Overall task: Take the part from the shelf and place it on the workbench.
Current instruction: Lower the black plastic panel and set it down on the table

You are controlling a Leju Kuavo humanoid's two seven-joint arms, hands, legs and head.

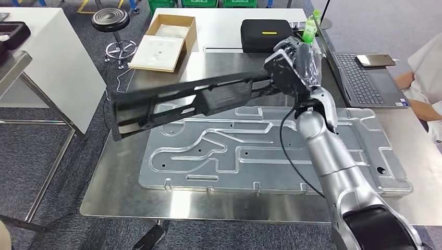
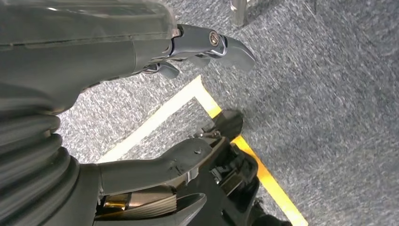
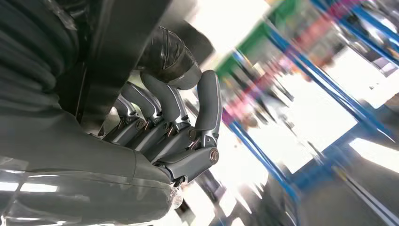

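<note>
A long black frame-like part hangs tilted above the steel workbench, its far end reaching out past the bench's left edge. My right hand grips the part at its right end. In the right wrist view the fingers curl around the dark part. Beneath the part a large grooved aluminium plate lies flat on the bench. My left hand hangs over grey carpet with its fingers apart, holding nothing.
An open laptop with a phone on it sits at the bench's right, where a person's arm rests. A black case, a green bottle and a cardboard box stand behind. A stool and a white table are to the left.
</note>
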